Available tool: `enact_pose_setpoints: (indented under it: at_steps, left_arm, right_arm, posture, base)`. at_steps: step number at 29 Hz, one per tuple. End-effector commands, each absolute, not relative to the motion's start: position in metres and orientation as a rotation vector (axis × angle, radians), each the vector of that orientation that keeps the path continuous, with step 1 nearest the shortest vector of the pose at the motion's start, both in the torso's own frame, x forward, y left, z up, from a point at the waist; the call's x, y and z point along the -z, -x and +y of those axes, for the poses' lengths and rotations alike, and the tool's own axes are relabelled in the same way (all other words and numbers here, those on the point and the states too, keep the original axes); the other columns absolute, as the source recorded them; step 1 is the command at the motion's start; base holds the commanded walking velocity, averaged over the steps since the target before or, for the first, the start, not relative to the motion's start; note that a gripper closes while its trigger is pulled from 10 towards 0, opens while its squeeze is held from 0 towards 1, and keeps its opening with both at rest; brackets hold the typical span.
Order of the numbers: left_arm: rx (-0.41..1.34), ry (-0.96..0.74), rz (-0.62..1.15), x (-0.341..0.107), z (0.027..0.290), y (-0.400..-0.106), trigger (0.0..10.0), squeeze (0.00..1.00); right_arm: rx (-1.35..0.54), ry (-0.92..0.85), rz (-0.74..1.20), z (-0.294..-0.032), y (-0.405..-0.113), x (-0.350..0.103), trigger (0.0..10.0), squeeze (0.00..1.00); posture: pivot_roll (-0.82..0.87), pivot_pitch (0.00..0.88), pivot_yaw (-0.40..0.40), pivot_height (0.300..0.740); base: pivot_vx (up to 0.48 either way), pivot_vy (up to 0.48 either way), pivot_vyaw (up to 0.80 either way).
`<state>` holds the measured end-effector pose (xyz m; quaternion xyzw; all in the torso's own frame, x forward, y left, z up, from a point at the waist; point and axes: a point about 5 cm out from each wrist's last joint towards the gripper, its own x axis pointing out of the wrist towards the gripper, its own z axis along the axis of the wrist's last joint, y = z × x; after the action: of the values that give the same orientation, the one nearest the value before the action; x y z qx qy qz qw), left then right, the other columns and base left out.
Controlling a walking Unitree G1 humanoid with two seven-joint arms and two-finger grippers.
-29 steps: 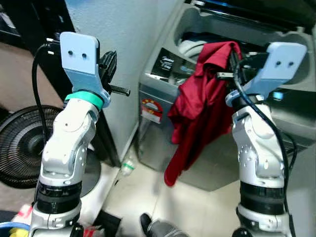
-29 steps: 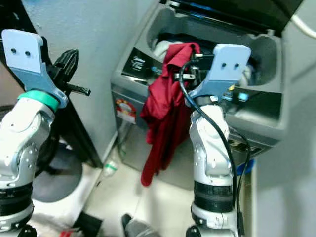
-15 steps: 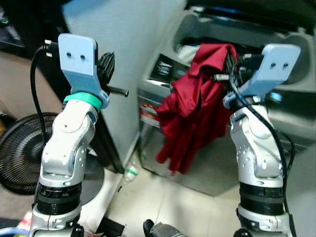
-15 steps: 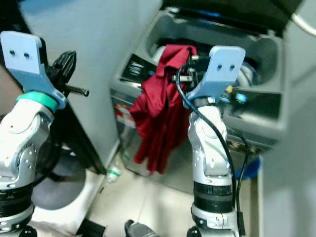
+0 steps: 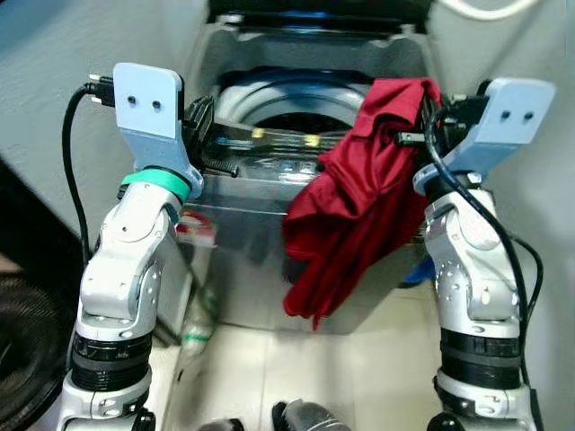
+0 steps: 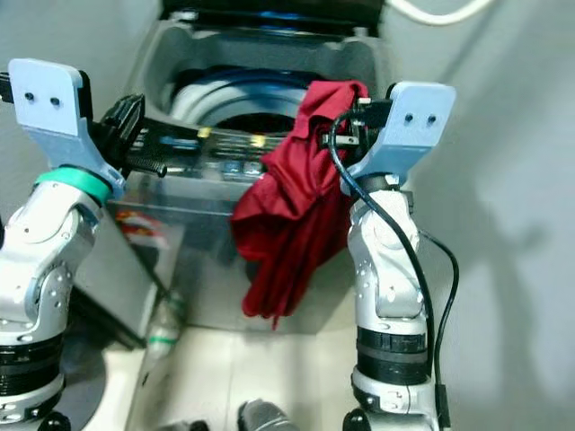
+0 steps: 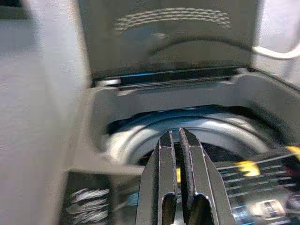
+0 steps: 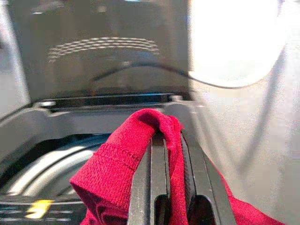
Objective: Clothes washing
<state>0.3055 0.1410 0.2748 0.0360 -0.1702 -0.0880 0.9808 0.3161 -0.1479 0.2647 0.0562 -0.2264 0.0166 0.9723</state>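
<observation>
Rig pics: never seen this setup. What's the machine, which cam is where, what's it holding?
It is a humanoid robot with two silver arms, each ending in a two-fingered gripper. The two wide pictures come from a stereo camera on its head, looking down; the two close ones come from cameras on its wrists, looking along the fingers. It stands before a top-loading washing machine whose lid is up, with the drum open. The right gripper has its jaws shut on a red garment, which hangs down in front of the washer. The left gripper, jaws shut and holding nothing, is raised near the washer's front edge.
</observation>
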Motion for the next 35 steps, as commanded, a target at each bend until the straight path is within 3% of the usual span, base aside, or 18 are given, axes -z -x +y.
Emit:
enact_pose_setpoints:
  at_steps: [1,6,10,31,35]
  left_arm:
    - [0.170,-0.075,-0.331,-0.272,0.143,-0.305,10.0,0.00]
    - [0.169,-0.075,-0.332,-0.272,0.143,-0.305,10.0,0.00]
    - [0.162,-0.076,-0.348,-0.274,0.143,-0.305,10.0,0.00]
    - [0.153,-0.088,-0.364,-0.276,0.144,-0.305,10.0,0.00]
    - [0.165,-0.080,-0.341,-0.274,0.143,-0.306,10.0,0.00]
  right_arm:
    - [-0.037,-0.119,-0.467,-0.148,-0.314,-0.265,10.0,0.00]
    - [-0.036,-0.117,-0.473,-0.148,-0.314,-0.266,10.0,0.00]
    - [-0.055,-0.105,-0.492,-0.145,-0.313,-0.268,10.0,0.00]
    - [-0.106,-0.094,-0.527,-0.137,-0.309,-0.271,10.0,0.00]
    - [-0.100,-0.092,-0.524,-0.138,-0.310,-0.271,10.0,0.00]
  posture:
    - [0.00,0.075,0.048,0.740]
    - [0.00,0.078,0.049,0.740]
    - [0.00,0.080,0.050,0.740]
    - [0.00,0.082,0.048,0.740]
    - [0.00,0.080,0.047,0.740]
  base:
    - [0.000,0.000,-0.80]
    - [0.000,0.000,-0.80]
    - [0.000,0.000,0.00]
    - [0.447,0.000,0.00]
    - [0.000,0.000,0.00]
